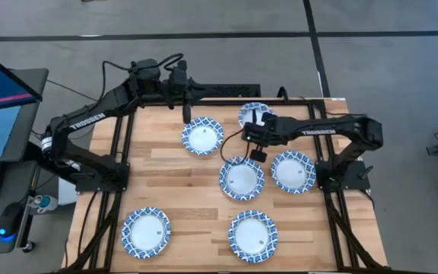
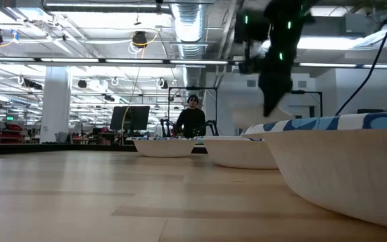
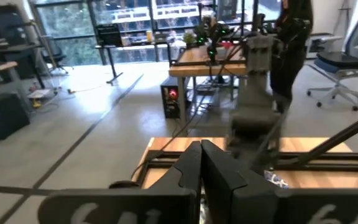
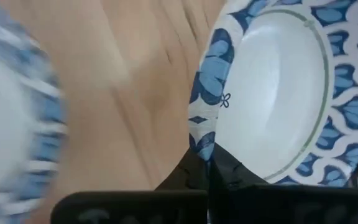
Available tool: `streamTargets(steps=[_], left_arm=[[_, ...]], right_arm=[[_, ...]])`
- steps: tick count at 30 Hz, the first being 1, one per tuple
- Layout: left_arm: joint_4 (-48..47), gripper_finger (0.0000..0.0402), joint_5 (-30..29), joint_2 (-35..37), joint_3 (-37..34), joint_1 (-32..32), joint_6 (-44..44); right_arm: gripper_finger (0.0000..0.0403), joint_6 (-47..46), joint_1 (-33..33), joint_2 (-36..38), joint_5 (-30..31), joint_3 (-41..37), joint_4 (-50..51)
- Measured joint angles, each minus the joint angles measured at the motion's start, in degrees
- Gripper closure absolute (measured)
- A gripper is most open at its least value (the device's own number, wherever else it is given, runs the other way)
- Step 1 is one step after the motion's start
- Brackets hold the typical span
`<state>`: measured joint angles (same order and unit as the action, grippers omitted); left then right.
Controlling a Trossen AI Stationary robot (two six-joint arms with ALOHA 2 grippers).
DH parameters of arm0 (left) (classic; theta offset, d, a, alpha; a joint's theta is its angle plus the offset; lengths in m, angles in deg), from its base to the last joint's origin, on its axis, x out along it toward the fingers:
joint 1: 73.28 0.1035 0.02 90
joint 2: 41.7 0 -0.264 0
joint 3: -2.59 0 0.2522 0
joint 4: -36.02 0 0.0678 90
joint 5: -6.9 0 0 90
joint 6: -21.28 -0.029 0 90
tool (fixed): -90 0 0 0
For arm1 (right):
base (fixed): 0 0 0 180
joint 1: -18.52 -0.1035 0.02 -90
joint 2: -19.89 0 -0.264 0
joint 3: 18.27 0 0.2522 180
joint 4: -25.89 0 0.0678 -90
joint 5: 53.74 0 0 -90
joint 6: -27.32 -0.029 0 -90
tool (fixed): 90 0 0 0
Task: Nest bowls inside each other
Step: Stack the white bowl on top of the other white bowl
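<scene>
- Right end effector (image 1: 255, 131) over the far middle of the counter (image 1: 173, 179), fingers drawn narrow onto the patterned rim of the far bowl (image 1: 251, 113). Rim pinch seen close in the right wrist view (image 4: 272, 93). Judged a hold, not a mere touch.
- Likeliest target for nesting: the centre bowl (image 1: 242, 179), near and toward the front edge from that end effector. Right-hand bowl (image 1: 292, 171) just beside it, almost rim to rim.
- Round bowls, so no long axis to line up. Only centring over the target, and levelling a bowl carried by one edge.
- Right arm clearly the nearer one to both of those bowls.
- Left end effector (image 1: 185, 113) at the far edge, just beyond the far-left bowl (image 1: 202, 135), fingers pressed together with nothing between them (image 3: 201, 163). Waiting.
- Two more bowls apart along the front: front-left bowl (image 1: 146, 230) and front-right bowl (image 1: 252, 235). All lying singly, none nested yet.
- Surface: pale wooden planks, flat and smooth. Probably easy for a light bowl to slide if nudged at the rim.
- Beyond: open workshop with desks, monitors and ceiling ducts, and a person (image 2: 193, 121) seated far behind the counter, well clear of both arms.
</scene>
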<state>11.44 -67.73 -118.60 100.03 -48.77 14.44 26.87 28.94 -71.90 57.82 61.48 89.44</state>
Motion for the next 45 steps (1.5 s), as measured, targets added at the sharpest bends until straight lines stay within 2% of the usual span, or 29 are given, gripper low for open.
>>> streamTargets(steps=[7, 10, 18, 29, 38, 41, 45], left_arm=[[-7.32, 0.0401, -3.30, 3.81, 0.00, 0.02, -0.75], [-9.32, 0.0401, -3.27, 5.40, 0.00, -0.01, 0.64], [-12.59, 0.0401, -3.21, 8.37, 0.02, -1.19, -0.04], [-14.35, 0.0401, -4.10, 9.55, 0.02, -1.25, 1.12], [-19.41, 0.0401, -4.06, 9.90, 0.07, -3.25, 0.87], [-20.47, 0.0401, -3.91, 10.00, 0.07, -3.94, 0.62], [-20.62, 0.0401, -3.81, 10.80, 0.11, -4.32, -0.58]], right_arm=[[0.0400, -7.56, -8.06, 0.77, -2.01, 7.16, 3.30], [0.0401, -11.55, -10.91, 0.75, -6.50, 7.91, 3.19], [0.0401, -17.28, -19.20, 0.57, -8.24, 7.94, 3.38], [0.0401, -17.55, -27.53, 0.24, -10.67, 7.94, -2.92], [0.0401, -19.38, -30.06, -8.38, -9.70, 8.23, -0.14], [0.0401, -19.05, -30.71, -11.81, -9.03, 11.21, 0.45], [0.0401, -18.16, -30.98, -17.43, -4.94, 17.79, 8.69]])
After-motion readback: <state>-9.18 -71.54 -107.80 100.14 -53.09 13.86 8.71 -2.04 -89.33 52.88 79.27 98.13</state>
